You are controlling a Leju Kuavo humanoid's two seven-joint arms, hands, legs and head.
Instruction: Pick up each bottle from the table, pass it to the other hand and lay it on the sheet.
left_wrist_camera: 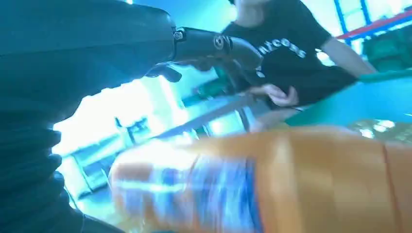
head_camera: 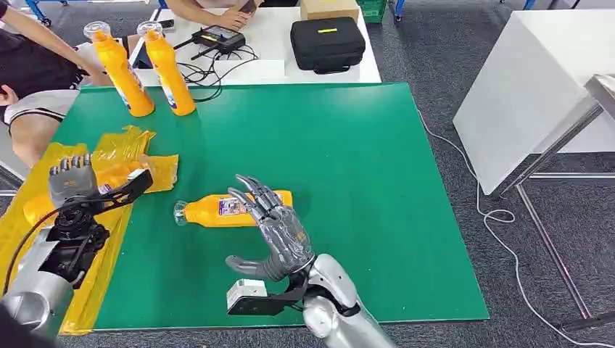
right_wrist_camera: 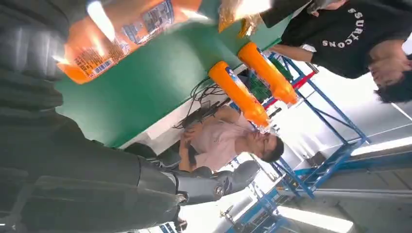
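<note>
Bottle (head_camera: 232, 209) lying on table (head_camera: 348, 181) | under right hand (head_camera: 279, 232) fingers (head_camera: 250, 190), spread, no grasp

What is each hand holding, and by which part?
The right hand holds nothing; its fingers spread over the lying bottle's label. Whether the left hand grips the sheet bottle on the yellow sheet cannot be told.

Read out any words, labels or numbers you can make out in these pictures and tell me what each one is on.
"SURICONS", roughly, shown turned over: white print on a person's black T-shirt.
Label on the lying bottle: print and barcode too small and blurred to read.
Labels on the two upright bottles: too small to read.
Yellow tag on the black case: unreadable.
</note>
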